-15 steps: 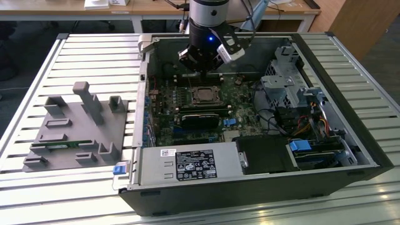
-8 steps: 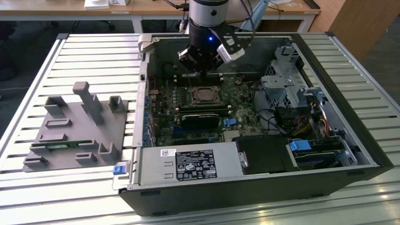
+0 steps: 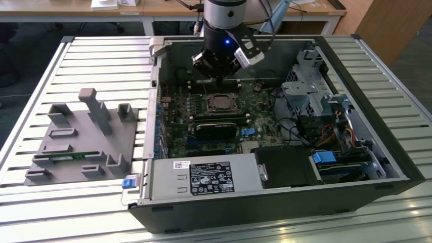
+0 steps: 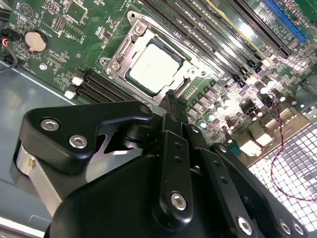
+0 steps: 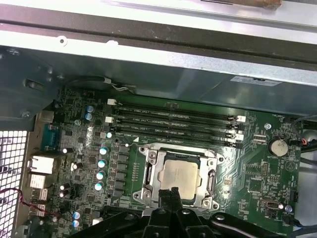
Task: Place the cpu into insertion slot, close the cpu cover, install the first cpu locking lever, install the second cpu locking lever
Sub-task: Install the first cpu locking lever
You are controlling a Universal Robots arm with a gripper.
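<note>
In the exterior view the room straight above the cpu in the insertion slot is free. At 12 o'clock from the slot hangs the gripper, fingers pressed together, and behind it rises the case wall. At 6 o'clock a long black card lies near. At 3 o'clock the drive cage and loose cables narrow the way. At 9 o'clock stands the case edge. In both wrist views the memory slots lie low just beside the slot.
</note>
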